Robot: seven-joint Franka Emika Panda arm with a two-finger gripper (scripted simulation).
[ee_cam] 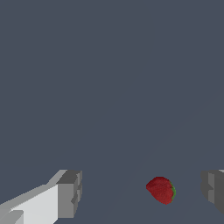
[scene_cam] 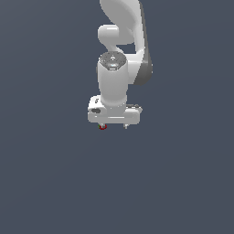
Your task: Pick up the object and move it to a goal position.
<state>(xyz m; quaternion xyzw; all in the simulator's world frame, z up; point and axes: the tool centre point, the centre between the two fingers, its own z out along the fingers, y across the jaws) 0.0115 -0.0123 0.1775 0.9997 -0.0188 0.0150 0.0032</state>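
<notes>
The small dark red rounded lump (ee_cam: 160,190), with a sliver of green along one edge, lies on the plain slate-grey surface (ee_cam: 109,78). In the wrist view it sits in the gap between the two grey finger pads (ee_cam: 70,194), not centred: it is nearer to one pad than the other, and a strip of bare surface shows on both sides of it, so neither pad touches it.

In the exterior view the same red lump (scene_cam: 102,126) peeks out just below the underside of the white gripper (scene_cam: 114,126), toward the exterior view's left end of the hand. Only a small part of it shows there; the rest is hidden by the hand's body.

The fingers are spread wide apart, with a broad gap between the pads, and they grip nothing. In the exterior view only short stubs of the fingers show beneath the hand, one by the lump and one further to the exterior view's right.

Above the gripper rises the white, rounded arm (scene_cam: 113,82) with its grey joint cap, running up and out of the top of the picture. Around the lump and the hand the grey surface (scene_cam: 50,173) stretches flat and uniform in every direction.
</notes>
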